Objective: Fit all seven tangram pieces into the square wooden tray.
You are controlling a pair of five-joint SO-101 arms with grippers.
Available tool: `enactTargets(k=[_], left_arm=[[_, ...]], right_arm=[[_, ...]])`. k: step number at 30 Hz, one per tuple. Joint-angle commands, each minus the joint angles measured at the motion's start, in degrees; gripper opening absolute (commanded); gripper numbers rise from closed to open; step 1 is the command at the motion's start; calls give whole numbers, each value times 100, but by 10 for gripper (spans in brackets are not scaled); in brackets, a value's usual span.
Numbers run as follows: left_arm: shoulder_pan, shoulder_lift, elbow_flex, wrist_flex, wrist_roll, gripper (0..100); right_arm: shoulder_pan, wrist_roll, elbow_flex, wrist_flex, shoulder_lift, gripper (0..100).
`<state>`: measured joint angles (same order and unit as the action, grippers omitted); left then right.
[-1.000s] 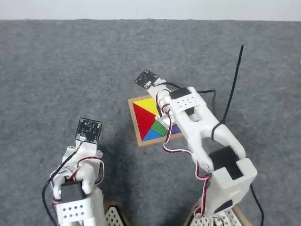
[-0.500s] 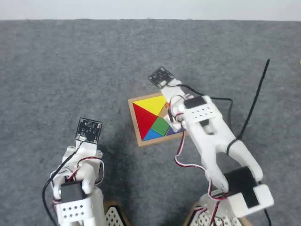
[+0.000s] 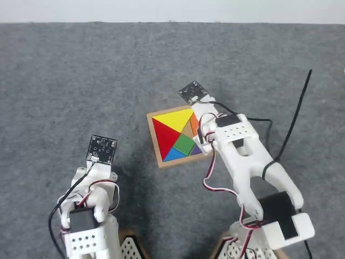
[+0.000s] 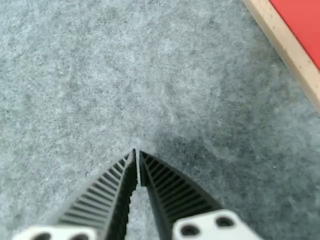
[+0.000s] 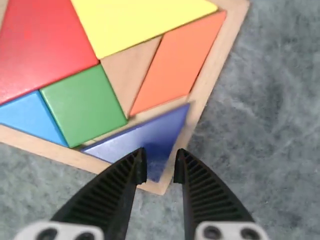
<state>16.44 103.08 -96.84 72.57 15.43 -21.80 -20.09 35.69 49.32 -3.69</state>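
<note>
Light falls evenly and softly over the grey surface (image 3: pixel 81 70), bright yet without glare. Shadows in the high view are faint and short. Just ahead of the left end effector (image 4: pixel 136 156) the surface looks dimmer, probably its own shadow; the right end effector (image 5: pixel 159 160) darkens the purple piece (image 5: pixel 145 137) beneath its tips.

High view: my right arm (image 3: pixel 245 156) covers one tray (image 3: pixel 153 139) edge, most of purple piece (image 3: pixel 197 151). Left wrist: tray, red piece (image 4: pixel 305 22) cut off at edge.

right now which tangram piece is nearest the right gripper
The blue-violet triangle at the corner of the tray by the right gripper; the others lie deeper in.
</note>
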Motion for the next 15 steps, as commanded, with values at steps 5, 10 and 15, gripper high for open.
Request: enactTargets(k=[5,10,15], left_arm=[[44,114,40,26,79,12],[44,114,40,26,79,12],[44,114,40,26,79,12]], right_arm=[[-268,62,-97,-119,286,100],[-330,70,-97,-171,338,100],[-66,501,-70,-127,-347,90]])
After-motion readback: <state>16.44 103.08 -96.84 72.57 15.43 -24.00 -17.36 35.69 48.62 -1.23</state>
